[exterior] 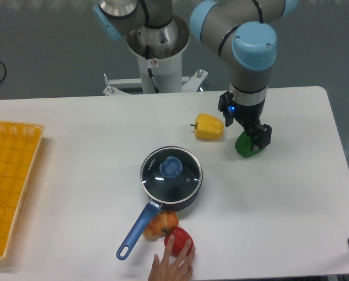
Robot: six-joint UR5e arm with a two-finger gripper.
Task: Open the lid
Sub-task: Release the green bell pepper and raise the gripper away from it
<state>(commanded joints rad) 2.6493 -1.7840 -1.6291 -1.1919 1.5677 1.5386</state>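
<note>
Green object (247, 146) half hidden behind claw (252, 133)

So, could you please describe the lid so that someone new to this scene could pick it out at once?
Start at the dark pan with the blue handle, near the middle of the white table. The lid sits on top of it: round clear glass with a metal rim. Its blue knob sets it apart from the peppers around it.

One fixed camera looks down from the front, high and fairly far, facing the arm's base (154, 44).
</note>
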